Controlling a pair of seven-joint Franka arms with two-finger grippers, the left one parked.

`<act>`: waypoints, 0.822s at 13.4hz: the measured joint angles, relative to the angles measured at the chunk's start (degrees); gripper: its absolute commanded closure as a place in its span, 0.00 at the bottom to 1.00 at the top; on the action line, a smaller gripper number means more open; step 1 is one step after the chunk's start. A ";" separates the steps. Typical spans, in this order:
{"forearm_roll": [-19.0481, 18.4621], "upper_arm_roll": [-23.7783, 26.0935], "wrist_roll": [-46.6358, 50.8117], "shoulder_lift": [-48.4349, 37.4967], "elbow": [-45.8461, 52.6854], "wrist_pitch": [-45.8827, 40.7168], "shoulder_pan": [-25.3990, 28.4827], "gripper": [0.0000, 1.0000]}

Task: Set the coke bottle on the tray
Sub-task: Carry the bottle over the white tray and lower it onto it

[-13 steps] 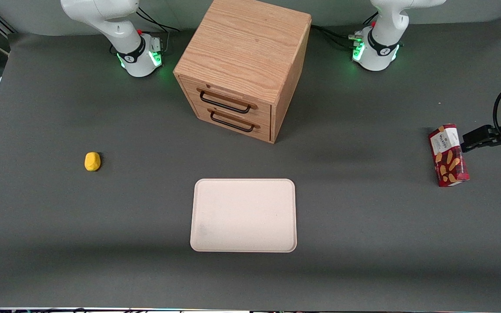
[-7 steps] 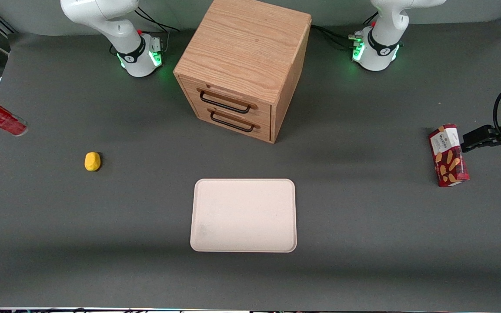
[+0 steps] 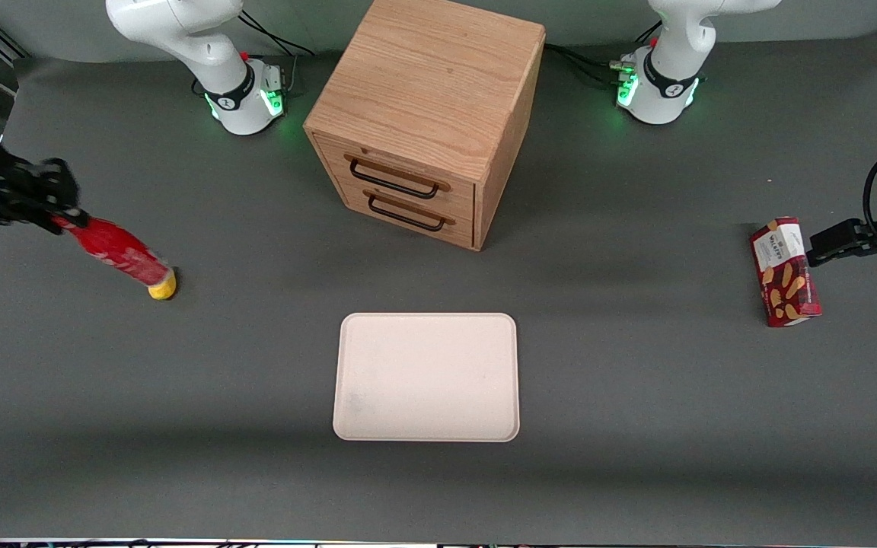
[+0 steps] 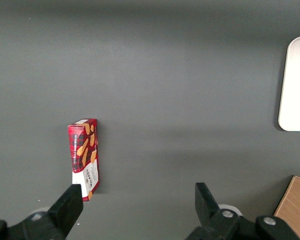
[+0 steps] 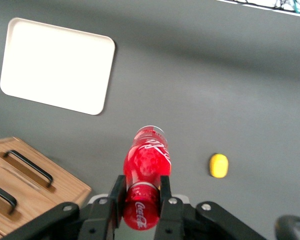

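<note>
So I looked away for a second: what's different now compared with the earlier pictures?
The gripper, shut on the coke bottle, has come in over the working arm's end of the table; a second ago only a sliver of the bottle showed at the edge. The bottle hangs tilted, its base now in front of the yellow lump. The tray, wooden drawer cabinet and red snack box stayed put.
</note>
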 measured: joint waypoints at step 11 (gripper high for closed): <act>-0.02 11.35 37.04 19.41 14.65 0.75 7.51 1.00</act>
